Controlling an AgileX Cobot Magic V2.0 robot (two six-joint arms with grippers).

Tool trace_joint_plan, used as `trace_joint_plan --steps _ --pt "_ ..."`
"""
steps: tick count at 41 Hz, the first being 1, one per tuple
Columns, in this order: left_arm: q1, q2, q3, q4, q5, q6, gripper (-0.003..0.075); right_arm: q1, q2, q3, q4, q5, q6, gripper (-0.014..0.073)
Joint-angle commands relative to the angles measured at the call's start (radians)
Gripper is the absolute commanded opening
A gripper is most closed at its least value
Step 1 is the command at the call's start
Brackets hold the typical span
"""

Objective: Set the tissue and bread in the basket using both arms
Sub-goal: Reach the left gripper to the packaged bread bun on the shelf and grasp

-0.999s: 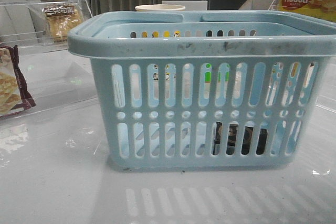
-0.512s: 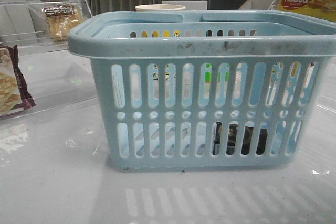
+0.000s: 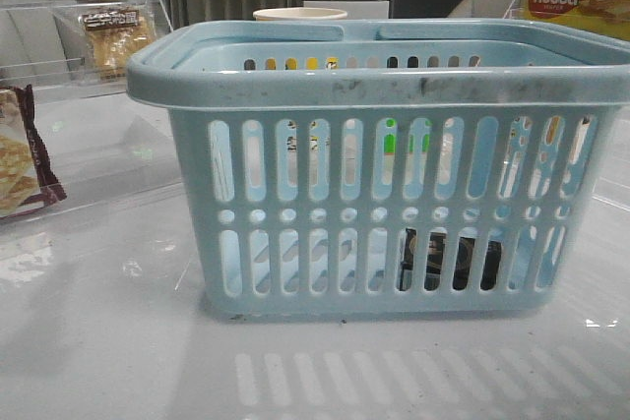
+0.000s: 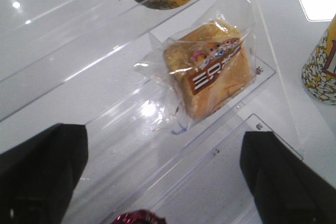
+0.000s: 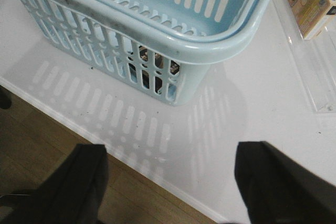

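Light-blue basket fills centre of the front view, black tissue already inside at its lower right behind the slots. Bread sits upper centre on a clear shelf, my left claw wide open, holding nothing. My right claw also spread open and empty.

My black tissue lies low inside the light-blue basket, at its four o'clock corner; the packeted golden bread rests outside on clear shelving.
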Motion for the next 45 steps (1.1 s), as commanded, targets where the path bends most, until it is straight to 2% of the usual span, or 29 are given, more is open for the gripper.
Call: trace_joint_plan --steps 1,11,24,36,45 --pt "-0.008 0.028 -0.103 -0.010 -0.082 0.005 0.0632 0.000 0.005 -0.026 -0.003 -0.065 -0.011 0.0601" --pt "-0.008 0.182 -0.219 -0.010 -0.133 0.005 0.0632 0.000 0.005 -0.026 -0.003 -0.065 -0.011 0.0601" --pt "-0.024 0.251 -0.239 -0.012 -0.245 0.005 0.0622 0.000 0.005 -0.026 -0.003 -0.065 -0.011 0.0601" --pt "-0.028 0.251 -0.239 -0.012 -0.248 0.005 0.0365 0.000 0.005 -0.026 -0.003 -0.062 -0.011 0.0601" --pt "-0.028 0.251 -0.239 -0.012 -0.248 0.005 0.0219 0.000 0.005 -0.026 -0.003 -0.062 -0.011 0.0601"
